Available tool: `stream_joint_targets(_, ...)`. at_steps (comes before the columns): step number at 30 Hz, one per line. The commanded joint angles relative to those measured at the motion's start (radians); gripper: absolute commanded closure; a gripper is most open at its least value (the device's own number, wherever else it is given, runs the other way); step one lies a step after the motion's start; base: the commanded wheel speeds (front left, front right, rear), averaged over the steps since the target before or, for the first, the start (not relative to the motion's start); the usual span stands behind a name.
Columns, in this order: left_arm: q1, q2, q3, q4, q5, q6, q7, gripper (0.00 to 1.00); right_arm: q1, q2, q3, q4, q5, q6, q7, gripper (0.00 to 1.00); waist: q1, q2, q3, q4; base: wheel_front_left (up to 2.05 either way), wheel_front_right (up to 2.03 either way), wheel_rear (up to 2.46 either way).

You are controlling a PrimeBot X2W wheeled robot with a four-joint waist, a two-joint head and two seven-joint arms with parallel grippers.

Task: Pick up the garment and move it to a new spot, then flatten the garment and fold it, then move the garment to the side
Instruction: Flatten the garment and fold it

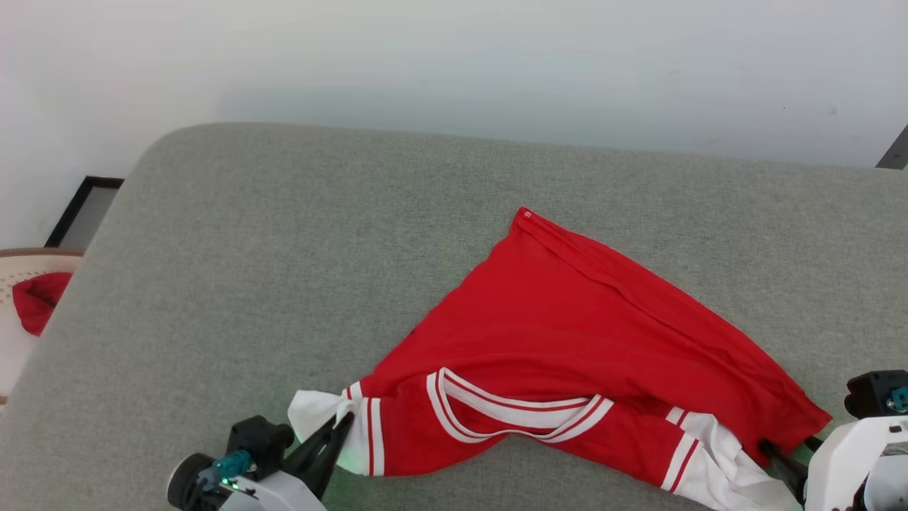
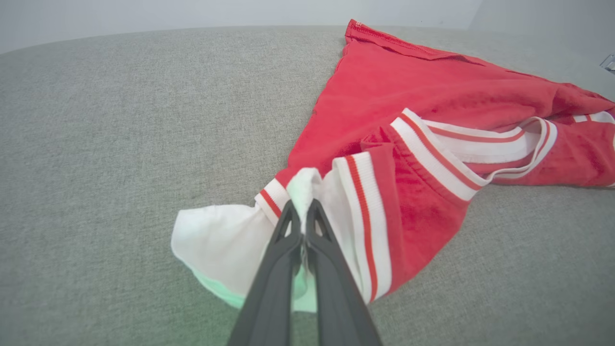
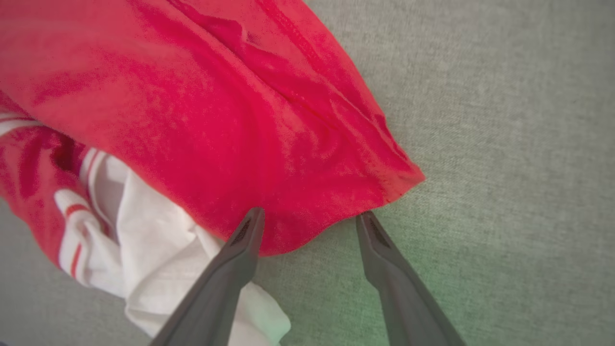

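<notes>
The garment (image 1: 567,333) is a red jersey with white sleeves and striped trim, lying rumpled on the grey cushion, its striped neckline facing the near edge. My left gripper (image 1: 344,424) is shut on the white sleeve at the garment's near left end; in the left wrist view the left gripper (image 2: 301,211) pinches a fold of that white sleeve (image 2: 226,240). My right gripper (image 1: 784,451) sits at the garment's near right corner. In the right wrist view the right gripper (image 3: 310,218) stands open, its fingers apart just below the red hem (image 3: 336,192), with nothing between them.
The grey cushion (image 1: 284,248) runs wide to the left and back, with a pale wall behind. Off its left edge a small plain red cloth (image 1: 39,298) lies on a pale perforated surface. A dark frame (image 1: 74,209) stands by the wall.
</notes>
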Motion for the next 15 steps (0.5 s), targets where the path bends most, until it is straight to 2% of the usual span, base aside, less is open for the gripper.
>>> stream_joint_targets(1,0.011,0.002,-0.001,-0.004,-0.004,0.003,0.001,1.00,0.022,0.009,-0.009,-0.041,-0.012,-0.001,-0.014,0.00,0.0000,0.0000,-0.003,0.001,0.00,0.00,0.00)
stream_joint_targets(4,0.015,0.000,-0.005,-0.012,-0.006,0.006,0.004,1.00,0.046,0.020,-0.021,-0.134,-0.040,-0.001,-0.030,0.00,0.0000,0.0000,-0.004,0.005,0.00,0.00,0.00)
stream_joint_targets(9,0.000,-0.011,-0.019,-0.020,0.000,0.000,0.009,1.00,0.014,0.026,0.017,-0.260,-0.071,-0.001,-0.010,0.00,0.0000,0.0000,0.001,0.031,0.00,0.00,0.00)
stream_joint_targets(12,-0.013,-0.019,-0.027,-0.019,0.005,-0.006,0.010,1.00,-0.049,0.015,0.062,-0.282,-0.089,-0.001,0.004,0.00,0.0000,0.0000,0.007,0.048,0.00,0.00,0.00)
stream_joint_targets(15,-0.025,-0.030,-0.036,-0.011,0.008,-0.015,0.007,1.00,-0.142,0.012,0.126,-0.250,-0.092,-0.001,0.008,0.00,0.0000,0.0000,0.014,0.073,0.00,0.00,0.00)
